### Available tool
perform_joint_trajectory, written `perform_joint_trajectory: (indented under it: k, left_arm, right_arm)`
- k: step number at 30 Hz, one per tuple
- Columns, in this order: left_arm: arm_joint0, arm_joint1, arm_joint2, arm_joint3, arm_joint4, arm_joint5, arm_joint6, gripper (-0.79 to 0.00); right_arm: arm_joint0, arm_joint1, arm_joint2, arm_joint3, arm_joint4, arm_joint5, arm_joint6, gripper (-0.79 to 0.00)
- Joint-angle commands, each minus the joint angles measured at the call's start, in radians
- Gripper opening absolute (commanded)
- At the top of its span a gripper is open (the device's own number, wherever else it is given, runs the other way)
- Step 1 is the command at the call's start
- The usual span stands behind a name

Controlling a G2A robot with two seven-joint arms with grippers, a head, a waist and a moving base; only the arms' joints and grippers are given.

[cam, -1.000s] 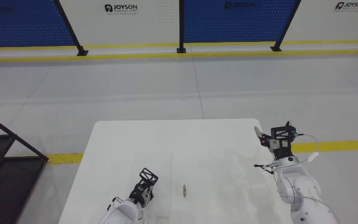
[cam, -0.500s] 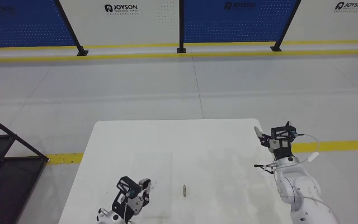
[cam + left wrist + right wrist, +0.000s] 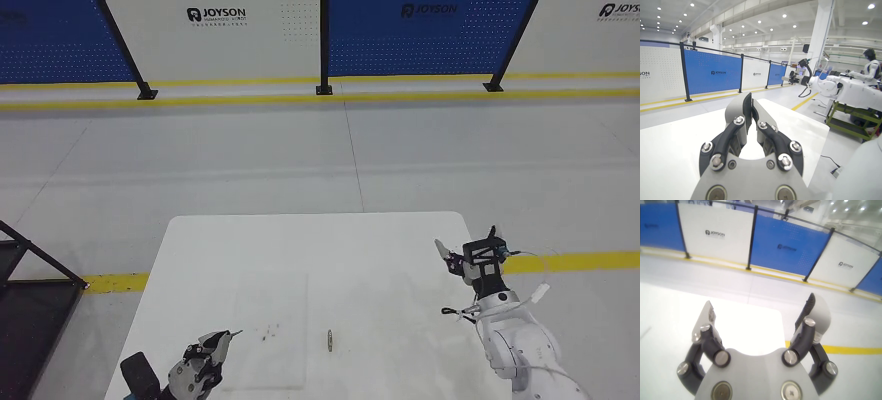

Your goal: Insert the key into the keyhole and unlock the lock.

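Observation:
A small dark metal piece (image 3: 328, 340) lies on the white table (image 3: 320, 260) near its front middle; it is too small to tell whether it is the key or the lock. My left gripper (image 3: 226, 338) (image 3: 752, 106) hovers low at the table's front left, left of that piece, its pads pressed shut with a thin dark thing sticking out from between their tips. My right gripper (image 3: 462, 252) (image 3: 761, 308) stands open and empty over the table's right edge, far from the piece. In the left wrist view the right gripper (image 3: 789, 78) shows far off.
A few dark specks (image 3: 268, 331) lie left of the metal piece. A black frame (image 3: 35, 262) stands off the table's left side. Blue and white fence panels (image 3: 420, 30) line the far floor. A green cart (image 3: 848, 117) stands beside the table.
My left gripper has drawn back toward the table's front left corner and turned. My right gripper has shifted slightly left, in over the table's right edge.

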Motion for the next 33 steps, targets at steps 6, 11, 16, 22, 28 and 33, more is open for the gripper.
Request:
perform_joint_trajectory:
  k: [6,11,16,22,28,33]
  left_arm:
    - [0.000,0.000,0.001,0.001,0.000,0.001,0.000,-0.785]
    - [0.000,0.000,0.001,0.001,0.000,0.001,0.000,-0.785]
    - [0.000,0.000,0.001,0.001,0.000,0.001,0.000,-0.785]
    - [0.000,0.000,0.001,0.001,0.000,0.001,0.000,-0.785]
    - [0.000,0.000,0.001,0.001,0.000,0.001,0.000,-0.785]
    - [0.000,0.000,0.001,0.001,0.000,0.001,0.000,-0.785]
  right_arm:
    - [-0.074,-0.008,-0.226,-0.036,-0.212,-0.070,0.019,0.000]
    - [-0.084,-0.014,-0.340,0.018,-0.252,-0.137,0.039,0.000]
    - [-0.067,-0.026,-0.429,0.105,-0.246,-0.137,0.062,0.000]
    - [-0.021,-0.044,-0.514,0.188,-0.199,-0.134,0.073,0.000]
    - [0.023,-0.060,-0.576,0.242,-0.179,-0.105,0.079,-0.009]
    - [0.051,-0.071,-0.616,0.276,-0.209,-0.049,0.079,-0.296]
